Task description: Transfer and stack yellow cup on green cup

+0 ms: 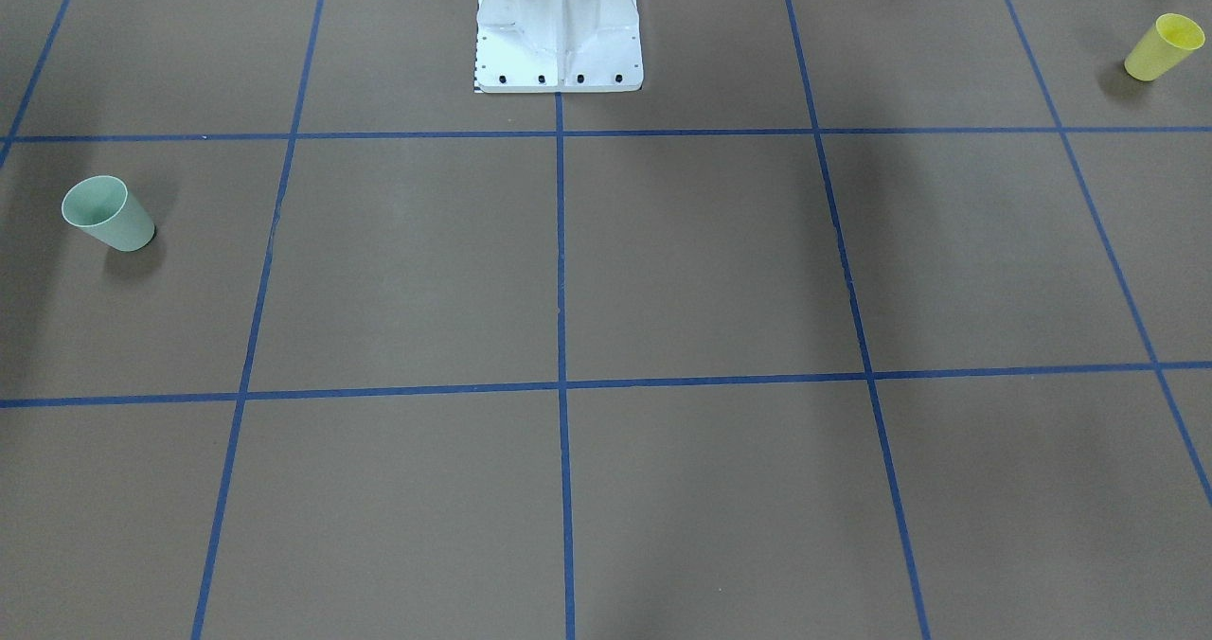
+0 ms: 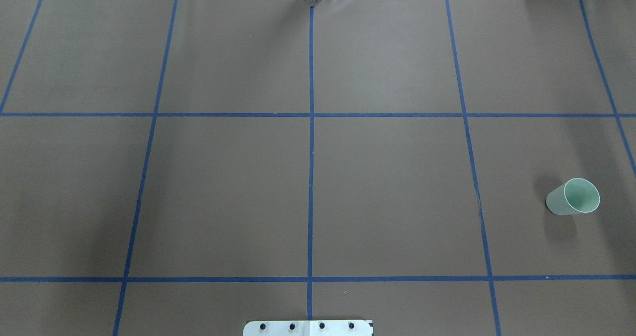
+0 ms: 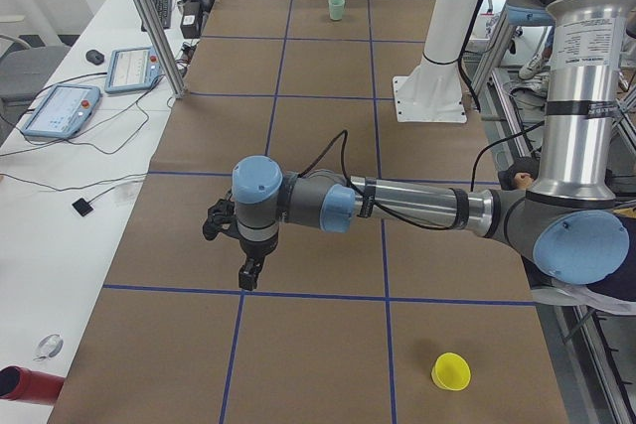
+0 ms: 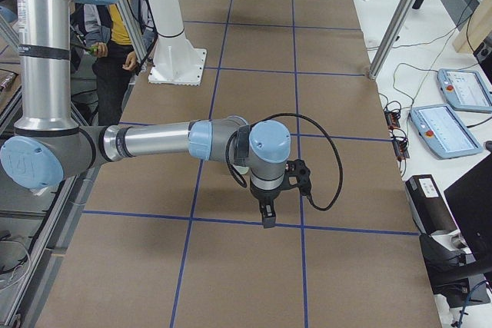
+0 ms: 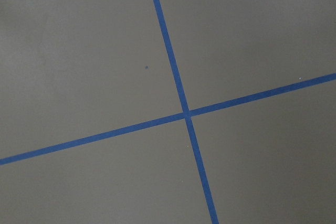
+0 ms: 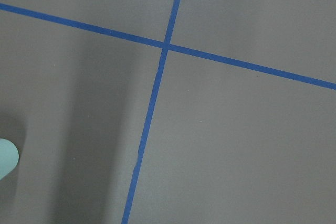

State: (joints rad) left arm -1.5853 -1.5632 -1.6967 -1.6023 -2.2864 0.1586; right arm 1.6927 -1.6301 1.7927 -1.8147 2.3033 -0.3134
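Nothing is done yet: the yellow cup [image 1: 1164, 46] and green cup [image 1: 107, 213] stand well apart on the table [image 1: 663, 271]; the whole transfer remains. The left jaws and right jaws grip neither cup; how far open they are, I cannot tell.

Matte brown table [image 1: 720, 271] gridded with blue tape lines [image 1: 561, 242], glossy white base [image 1: 559, 29] dotted with black bolt heads [image 1: 542, 80], bright yellow cup [image 1: 1165, 46] far off the base's left side, pale green cup [image 1: 107, 213] far off its right, silver left arm [image 3: 417, 208] and right arm [image 4: 154, 142] with light blue joint caps
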